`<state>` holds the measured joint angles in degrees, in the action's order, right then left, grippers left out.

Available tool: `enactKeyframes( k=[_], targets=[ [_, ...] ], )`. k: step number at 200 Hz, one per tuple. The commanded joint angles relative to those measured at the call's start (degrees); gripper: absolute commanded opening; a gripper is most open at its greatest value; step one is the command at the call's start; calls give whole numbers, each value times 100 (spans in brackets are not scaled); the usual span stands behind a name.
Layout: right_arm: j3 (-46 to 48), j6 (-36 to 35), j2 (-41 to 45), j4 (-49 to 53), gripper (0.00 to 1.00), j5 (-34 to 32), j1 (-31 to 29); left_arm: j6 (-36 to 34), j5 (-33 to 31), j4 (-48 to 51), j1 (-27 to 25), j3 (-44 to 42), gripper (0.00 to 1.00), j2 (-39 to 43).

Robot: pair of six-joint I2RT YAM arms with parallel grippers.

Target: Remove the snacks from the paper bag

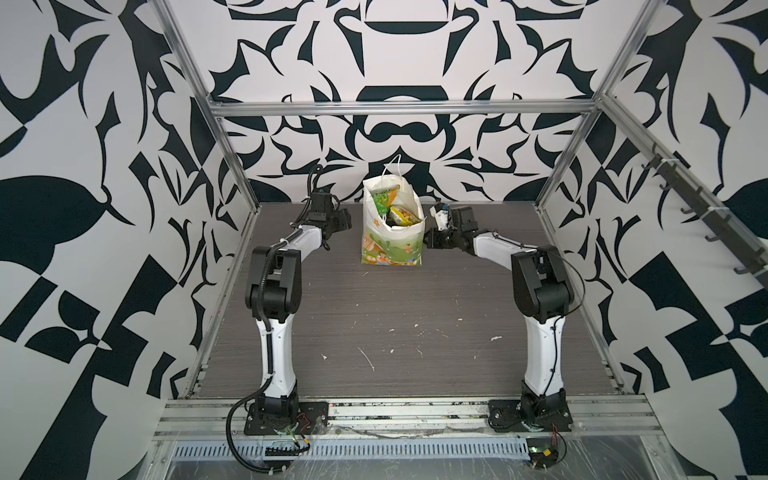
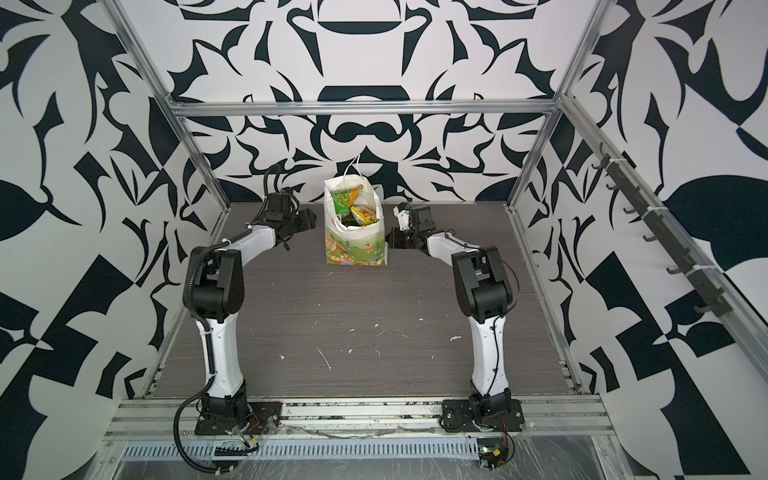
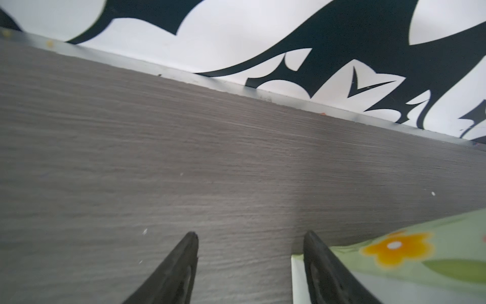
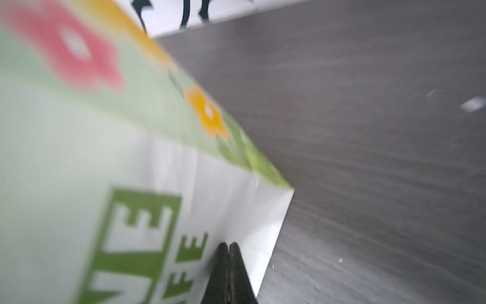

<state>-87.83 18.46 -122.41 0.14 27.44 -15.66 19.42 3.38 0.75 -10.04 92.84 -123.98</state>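
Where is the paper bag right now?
In both top views the paper bag stands upright at the far centre of the table, between the open left gripper and the shut right gripper.

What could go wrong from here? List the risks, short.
1. The shut right gripper sits at the lettered narrow side of the paper bag; a push could tip or slide the upright bag.
2. The open left gripper is low beside the bag, close to its edge; closing there may pinch paper, not the snacks packed inside.

The arms are white-shelled with black joints and cables.
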Motion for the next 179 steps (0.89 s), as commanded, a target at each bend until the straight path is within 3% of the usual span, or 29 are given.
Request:
enactKeyframes(
  k=[1,24,60,92,111,117,122,125,145,179],
  targets=[
    [-171,492,155,223,3,-656,84,167,375,91,-31,206,66,-215],
    [286,749,524,-255,4,-1073,104,314,569,162,-88,268,65,-237],
    [558,494,1205,-241,6,-1355,119,122,645,236,-315,283,64,-170],
    [846,-57,2116,-265,14,-1303,165,145,767,217,-415,205,64,-155],
    [836,-251,2631,-3,21,-1853,190,125,792,125,-511,80,64,-77],
    [875,-47,2811,9,32,-2199,222,111,787,119,-544,40,64,-44],
    [930,385,2973,80,52,-2549,263,98,787,118,-551,14,64,-24],
    [964,648,3070,114,59,-2644,310,87,781,126,-566,-4,64,-1],
    [1062,1123,3441,-319,64,-1531,751,71,642,267,-586,-115,63,187],
    [-487,683,3230,1450,59,-1231,455,254,699,96,-635,-640,63,644]
  ],
)
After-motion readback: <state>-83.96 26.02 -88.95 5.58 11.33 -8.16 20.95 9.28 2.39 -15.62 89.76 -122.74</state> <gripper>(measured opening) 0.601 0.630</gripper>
